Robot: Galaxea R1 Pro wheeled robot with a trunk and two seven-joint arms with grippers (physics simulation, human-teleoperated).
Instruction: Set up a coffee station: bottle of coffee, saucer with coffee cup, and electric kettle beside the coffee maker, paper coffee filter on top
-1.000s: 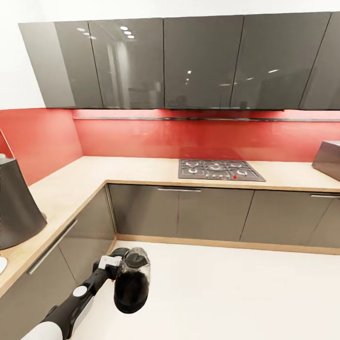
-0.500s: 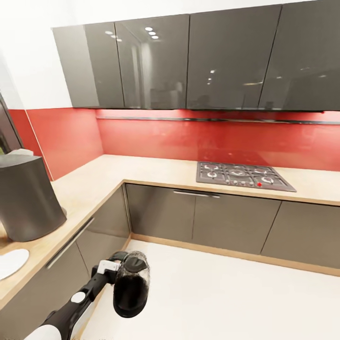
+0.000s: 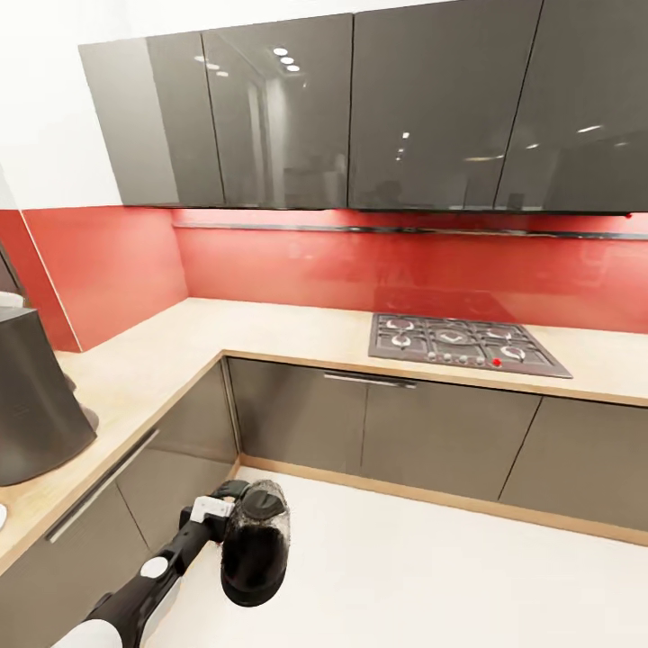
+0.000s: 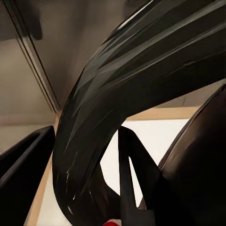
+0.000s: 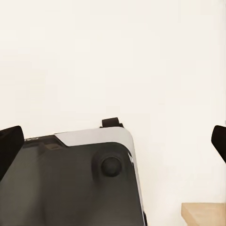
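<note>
A black electric kettle (image 3: 255, 542) hangs low over the white floor, and my left gripper (image 3: 225, 500) is shut on its handle. In the left wrist view the curved black kettle handle (image 4: 99, 108) runs between the dark fingers (image 4: 26, 157). The dark grey coffee maker (image 3: 31, 400) stands on the wooden countertop (image 3: 153, 351) at the left edge of the head view. My right gripper (image 5: 113, 141) is open over the floor, nothing between its fingertips (image 5: 9, 146). The coffee bottle and cup are out of view; the white filter shows on top of the coffee maker.
An L-shaped counter with grey cabinet fronts (image 3: 297, 414) runs along the red backsplash. A gas hob (image 3: 463, 342) is set into it at the right. Glossy grey wall cabinets (image 3: 360, 108) hang above. The robot's own base (image 5: 70, 183) shows below the right gripper.
The whole head view has shifted as the robot turns and moves: the coffee maker slid in, then back toward the left edge. The kettle stays held the same way in my left gripper.
</note>
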